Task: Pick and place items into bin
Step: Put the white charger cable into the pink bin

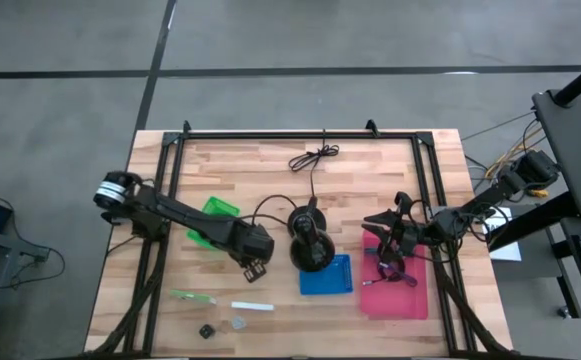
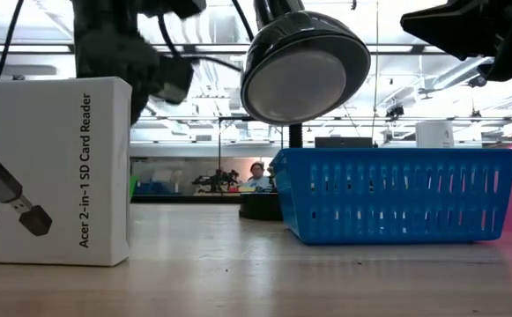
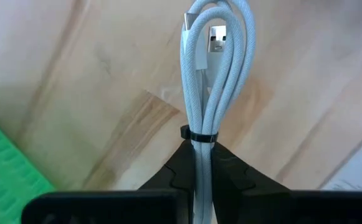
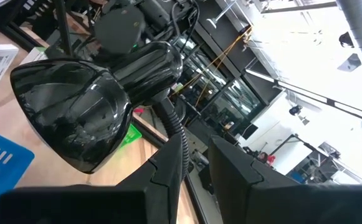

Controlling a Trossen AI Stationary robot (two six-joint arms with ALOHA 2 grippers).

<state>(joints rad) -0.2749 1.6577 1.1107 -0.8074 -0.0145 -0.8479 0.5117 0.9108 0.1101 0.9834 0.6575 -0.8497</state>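
left gripper (image 3: 196,171) clamping shut on pale blue cable bundle (image 3: 217,68), loops standing out ahead of its tips | handling: light, floppy, slippery; gripping beside the tie band | right gripper (image 4: 196,165) idling, partly open, empty

High view looks straight down on the tabletop (image 1: 300,180); low view, level at its surface, shares the blue basket (image 2: 396,194).

Lamp (image 1: 311,243) btwn arms, blocking blue bin (image 1: 327,276)
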